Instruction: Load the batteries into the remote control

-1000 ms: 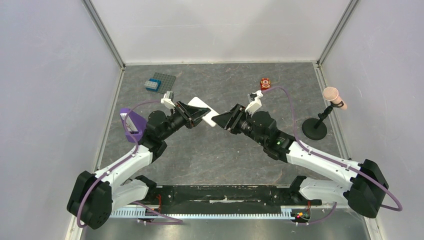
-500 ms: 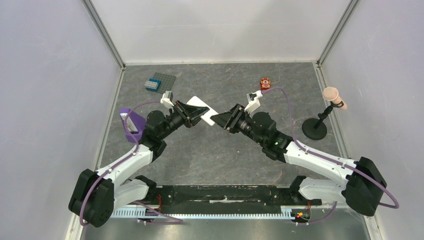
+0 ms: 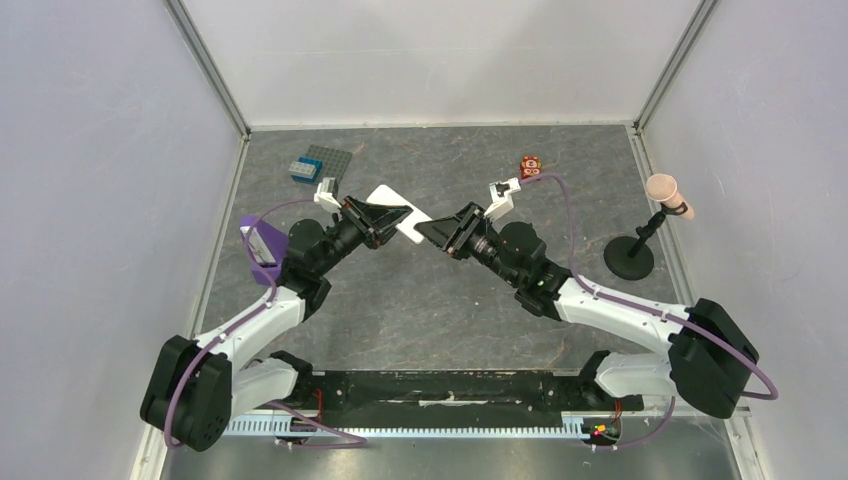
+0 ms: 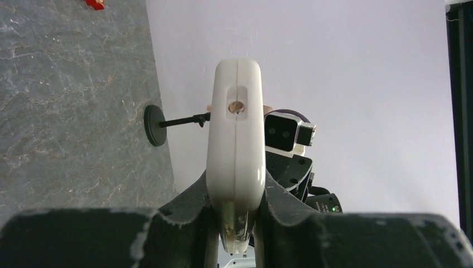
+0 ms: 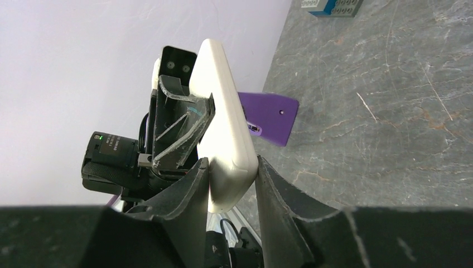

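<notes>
Grey stone desk (image 3: 430, 300) below, and above it, mid-air between both arms, sits the remote control (image 4: 235, 134): left pincer (image 4: 234, 201) clamps narrowly on one end, right pincer (image 5: 231, 176) pinches the other.

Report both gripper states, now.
Left gripper: closed on one end of the remote control.
Right gripper: closed on the other end of the same remote control.

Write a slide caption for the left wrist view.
Left gripper clamps the white remote edge-on, right arm's camera close behind.
</notes>
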